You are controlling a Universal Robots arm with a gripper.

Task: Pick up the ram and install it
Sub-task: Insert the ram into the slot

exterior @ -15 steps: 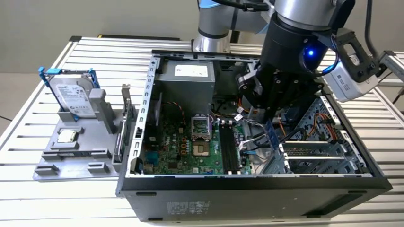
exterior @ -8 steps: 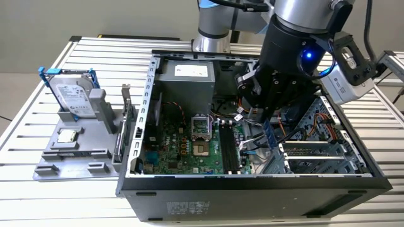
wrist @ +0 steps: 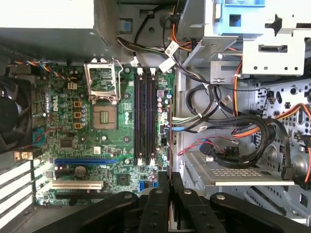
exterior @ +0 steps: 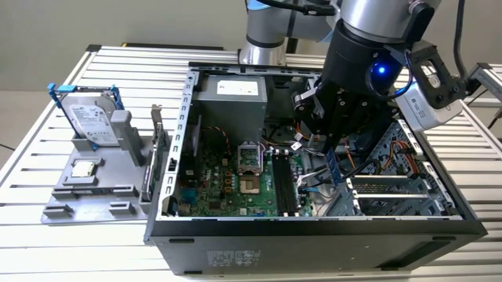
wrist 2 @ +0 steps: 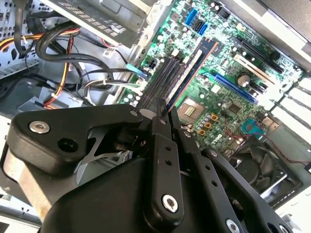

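Observation:
My gripper [exterior: 333, 148] reaches down into the open computer case [exterior: 168, 176] and is shut on the ram [exterior: 337, 169], a thin bluish stick hanging upright below the fingers. It hovers above the motherboard, just to the exterior view's right of the black memory slots [exterior: 284, 183]. In both wrist views the ram [wrist 2: 197, 68] [wrist: 171, 136] shows edge-on as a thin line running out from the gripper [wrist 2: 163, 109] [wrist: 170, 177], alongside the empty slots [wrist 2: 167, 75] [wrist: 145, 116].
A silver hard drive [exterior: 90, 120] with blue brackets and a small processor chip [exterior: 84, 169] sit on a grey stand outside the case. Inside are the open processor socket [wrist: 103, 77], a power supply [exterior: 235, 94], a fan [wrist: 12, 116], cable bundles [wrist: 228, 131] and a drive cage [exterior: 392, 188].

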